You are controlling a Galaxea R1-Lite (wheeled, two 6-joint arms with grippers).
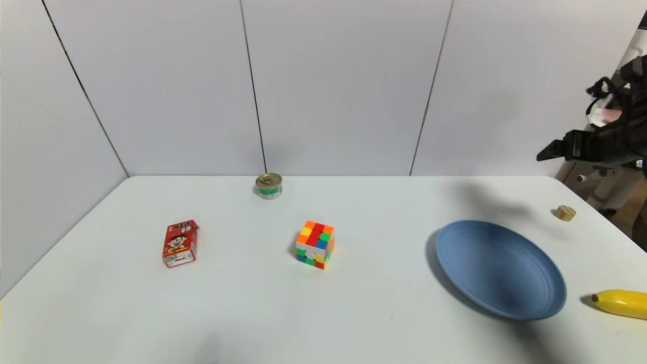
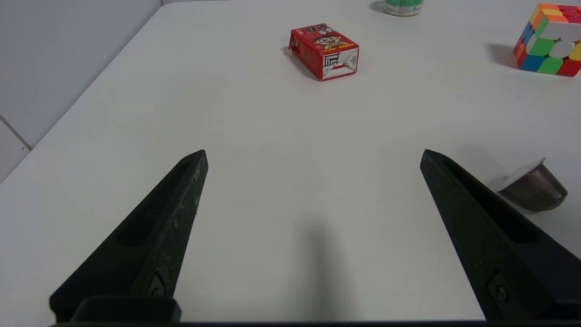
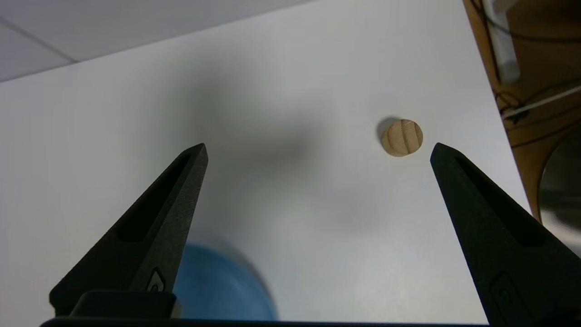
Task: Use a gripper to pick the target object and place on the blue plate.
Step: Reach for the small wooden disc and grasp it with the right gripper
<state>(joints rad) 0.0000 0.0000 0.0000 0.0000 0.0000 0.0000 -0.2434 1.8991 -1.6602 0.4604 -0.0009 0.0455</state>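
Right wrist view is showing the right gripper (image 3: 317,152) hanging above the white table (image 3: 91,150), its tapered matte fingers (image 3: 150,231) spread wide and gripping nothing. Nearest, the blue plate (image 3: 218,290) is lying half cut off. Beyond the blue plate, the target object (image 3: 402,137), a grained wooden disc, is sitting flat.

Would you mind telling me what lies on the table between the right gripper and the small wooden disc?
Nothing: in the right wrist view, only bare white table separates the open right gripper from the wooden disc, which sits off-centre near one finger.
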